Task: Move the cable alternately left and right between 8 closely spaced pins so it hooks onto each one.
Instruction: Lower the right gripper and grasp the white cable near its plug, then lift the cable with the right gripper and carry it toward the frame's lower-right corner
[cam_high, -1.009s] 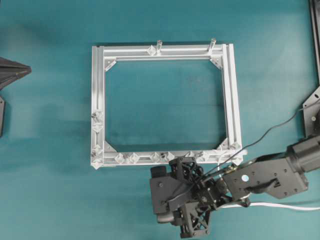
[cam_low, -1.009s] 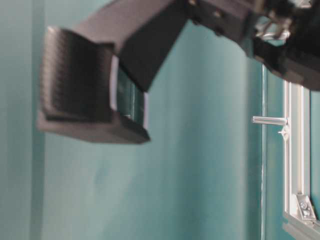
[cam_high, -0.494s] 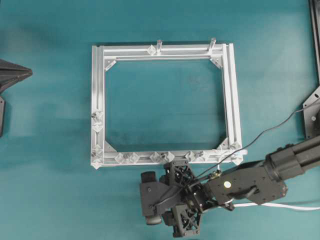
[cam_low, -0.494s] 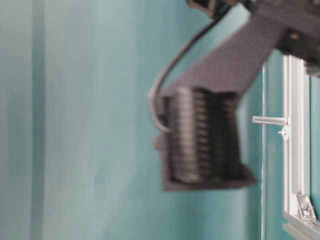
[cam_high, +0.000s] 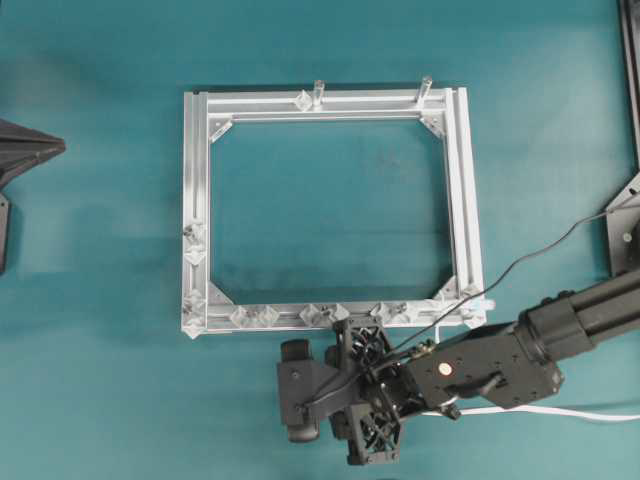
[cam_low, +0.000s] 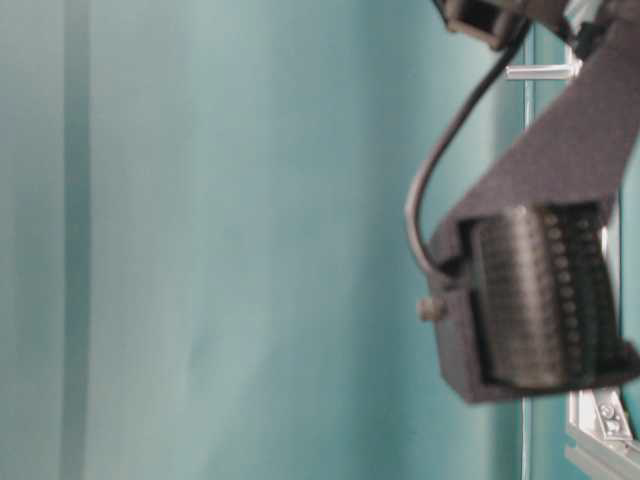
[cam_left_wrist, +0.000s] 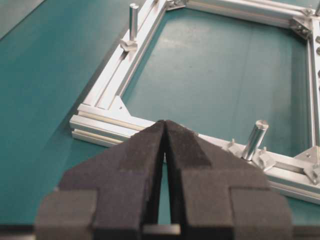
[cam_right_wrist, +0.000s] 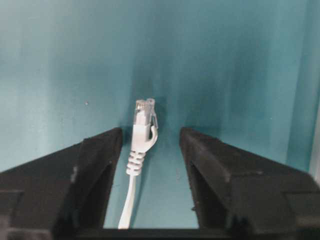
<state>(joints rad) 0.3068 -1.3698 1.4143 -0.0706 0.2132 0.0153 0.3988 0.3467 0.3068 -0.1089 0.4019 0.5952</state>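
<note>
right black gripper (cam_right_wrist: 150, 150): jaws being held apart, straddling without touching | thin white cable (cam_right_wrist: 135, 165) with clear plug, lying on teal table (cam_right_wrist: 60, 75) | left black gripper (cam_left_wrist: 164, 131): being kept closed, empty

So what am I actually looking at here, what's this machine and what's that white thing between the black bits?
It's a two-armed robot working over a teal table. One picture looks straight down, one is shot blurrily from table level, and two come from cameras on the wrists. On the table lies a square aluminium frame with tiny pins along its near rail. The right wrist camera shows the right claw standing open around a white cable with a clear plug, which lies between the fingers, not yet gripped. The left claw is shut and empty, pointing at the frame's corner.
</note>
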